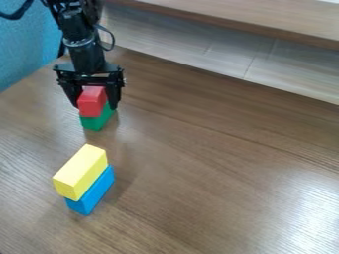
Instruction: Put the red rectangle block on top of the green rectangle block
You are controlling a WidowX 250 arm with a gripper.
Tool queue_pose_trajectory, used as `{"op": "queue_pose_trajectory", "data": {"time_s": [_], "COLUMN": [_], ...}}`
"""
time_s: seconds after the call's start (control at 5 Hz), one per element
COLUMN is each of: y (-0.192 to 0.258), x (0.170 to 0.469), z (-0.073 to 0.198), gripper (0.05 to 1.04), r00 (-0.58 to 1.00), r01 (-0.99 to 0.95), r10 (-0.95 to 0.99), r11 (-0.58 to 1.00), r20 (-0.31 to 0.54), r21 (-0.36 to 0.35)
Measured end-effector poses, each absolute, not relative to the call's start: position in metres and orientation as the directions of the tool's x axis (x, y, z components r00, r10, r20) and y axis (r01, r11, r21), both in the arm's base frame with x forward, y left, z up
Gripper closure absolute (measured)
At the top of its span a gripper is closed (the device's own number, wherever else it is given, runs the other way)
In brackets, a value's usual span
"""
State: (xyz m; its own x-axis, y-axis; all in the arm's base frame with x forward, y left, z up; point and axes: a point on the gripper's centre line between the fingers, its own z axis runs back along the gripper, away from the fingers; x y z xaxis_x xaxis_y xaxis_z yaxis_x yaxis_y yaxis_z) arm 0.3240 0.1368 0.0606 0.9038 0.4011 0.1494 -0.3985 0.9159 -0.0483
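At the upper left, the black gripper (96, 102) hangs down over the table, shut on the red block (92, 102), with one finger on either side of it. Directly beneath the red block is the green block (97, 119), which stands on the table. The red block's lower edge meets the top of the green one; whether its weight rests there, I cannot tell. The gripper partly covers the red block's upper part and the green block's right side.
Nearer the camera at the lower left, a yellow block (82, 171) lies on top of a blue block (91, 191). The brown wooden table (218, 163) runs back to a pale tiled panel (198, 44) with a wooden ledge (245, 17) above. A light blue surface (27, 44) stands at far left.
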Motion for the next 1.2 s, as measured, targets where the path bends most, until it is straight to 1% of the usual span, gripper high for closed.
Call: {"op": "queue_pose_trajectory", "data": {"time_s": [0.2, 0.4, 0.6, 0.8, 1.2], "y": [0.135, 0.137, 0.138, 0.128, 0.076], "x": [0.322, 0.324, 0.321, 0.324, 0.338], "z": [0.075, 0.111, 0.130, 0.143, 0.144], "gripper": [0.083, 0.083, 0.084, 0.083, 0.084], "r00": [0.895, 0.882, 0.869, 0.869, 0.920], "r01": [-0.412, -0.414, -0.429, -0.404, -0.244], "r10": [0.414, 0.406, 0.417, 0.392, 0.250], "r11": [0.910, 0.910, 0.903, 0.915, 0.968], "r20": [0.165, 0.240, 0.268, 0.301, 0.302], "r21": [-0.048, -0.021, -0.012, -0.026, -0.059]}}
